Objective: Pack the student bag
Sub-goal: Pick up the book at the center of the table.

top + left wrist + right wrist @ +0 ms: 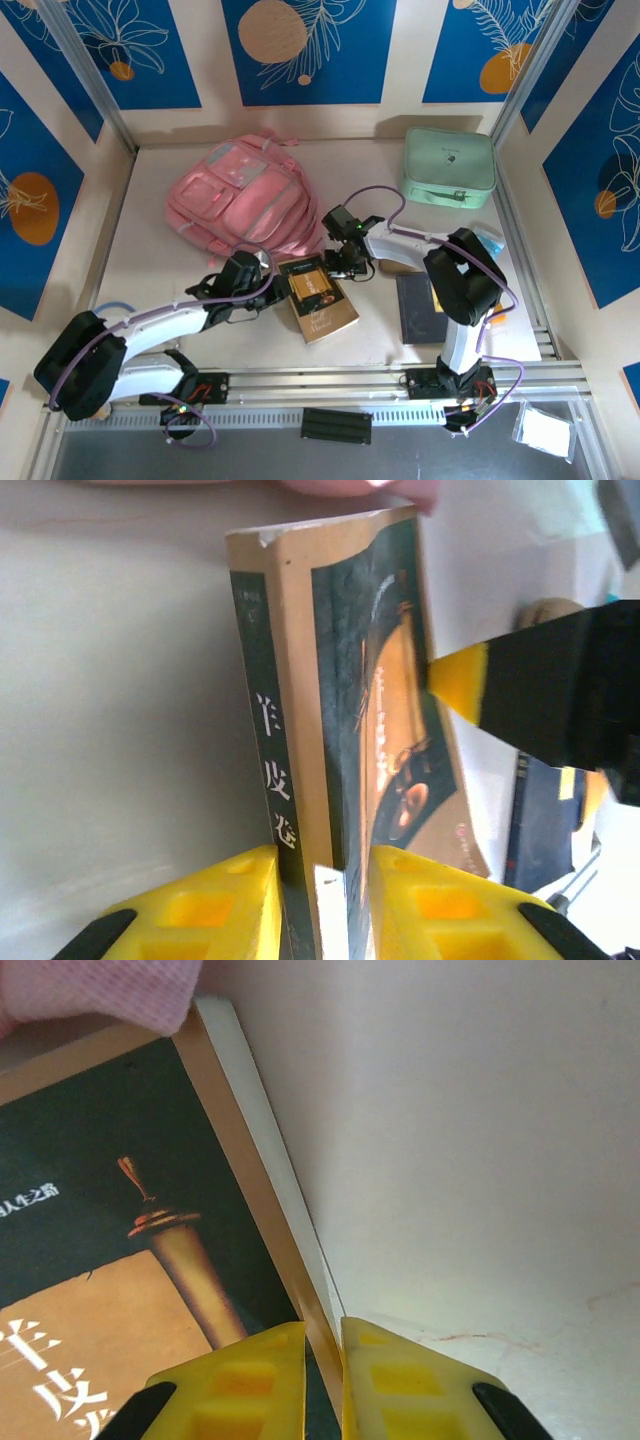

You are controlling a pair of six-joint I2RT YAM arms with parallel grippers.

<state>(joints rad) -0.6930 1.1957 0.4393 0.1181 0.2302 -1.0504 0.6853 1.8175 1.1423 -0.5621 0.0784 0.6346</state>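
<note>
Before the student bag [245, 195], we are taking hold of the book [315, 295] from two sides.
Left gripper [322, 865] closes in on the spine, right gripper [322, 1335] pinches the page edge, likely to lift it level.

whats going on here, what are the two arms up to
Both arms are on one book, which lies on the table next to the student bag. The left gripper is closing in on its spine side; the right gripper pinches a thin edge of the cover. The book is not in the bag yet.

Pink student bag [240, 195], mint green case [449, 167], dark green-and-tan book [316, 297].
</note>
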